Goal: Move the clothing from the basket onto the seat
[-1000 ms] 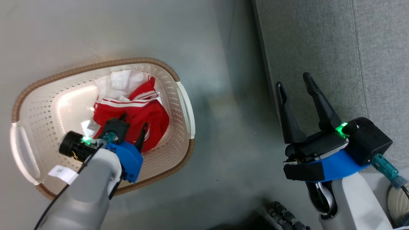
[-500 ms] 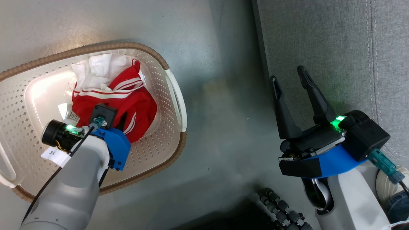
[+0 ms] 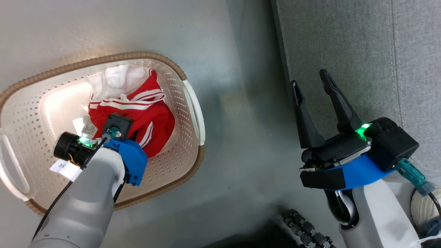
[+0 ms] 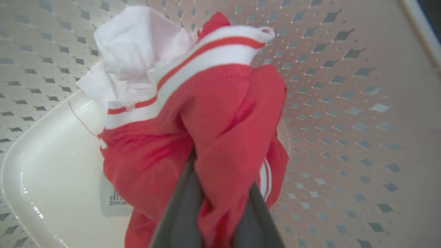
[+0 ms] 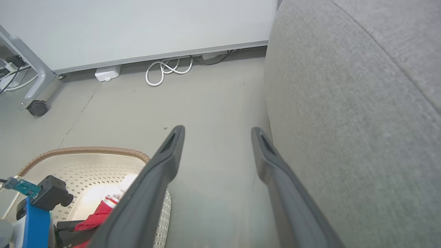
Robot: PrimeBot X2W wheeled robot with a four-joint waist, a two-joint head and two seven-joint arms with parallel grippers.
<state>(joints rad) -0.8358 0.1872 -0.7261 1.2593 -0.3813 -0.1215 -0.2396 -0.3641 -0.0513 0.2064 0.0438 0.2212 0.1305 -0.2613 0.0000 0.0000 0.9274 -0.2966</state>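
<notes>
While right hand (image 3: 309, 78) gapes, left hand (image 4: 224, 168) pinches clothing (image 4: 220, 103) in basket (image 3: 137, 55).

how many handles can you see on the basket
2: the right handle at the basket end facing the seat, the left handle at the opposite end; none looks hidden.

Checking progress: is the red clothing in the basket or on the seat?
In the basket: the red clothing sits bunched between its walls, a fold pinched by the left tool.
</notes>
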